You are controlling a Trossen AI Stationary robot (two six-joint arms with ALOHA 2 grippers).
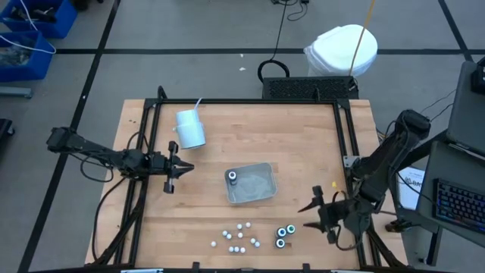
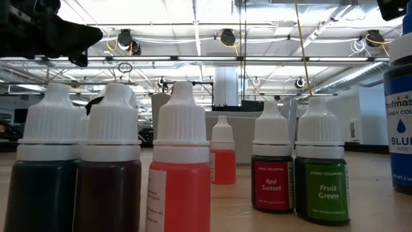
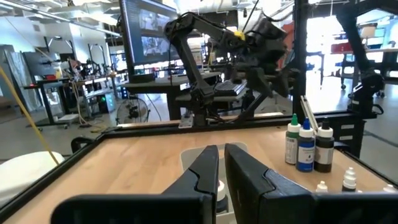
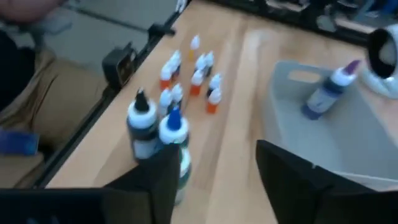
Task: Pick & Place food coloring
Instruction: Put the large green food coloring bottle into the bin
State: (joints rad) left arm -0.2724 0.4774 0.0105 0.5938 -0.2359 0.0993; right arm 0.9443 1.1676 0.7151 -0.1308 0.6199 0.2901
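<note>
Several tiny white-capped food coloring bottles (image 1: 239, 236) stand on their bases near the table's front edge; the low view shows them close up (image 2: 180, 167). Three larger dark bottles (image 1: 284, 233) stand just to their right. One more larger bottle (image 1: 233, 177) is inside the clear tray (image 1: 258, 189) at the table's middle, seen also in the right wrist view (image 4: 326, 93). My right gripper (image 1: 318, 214) hovers open right of the larger bottles, with nothing between its fingers (image 4: 214, 180). My left gripper (image 1: 178, 168) waits shut at the table's left, pointing toward the tray (image 3: 221, 171).
A white cup with a straw (image 1: 189, 127) lies at the far left of the table. A black frame (image 1: 242, 102) rims the table's edges. Bare wood lies between the tray and the bottle cluster and right of the tray.
</note>
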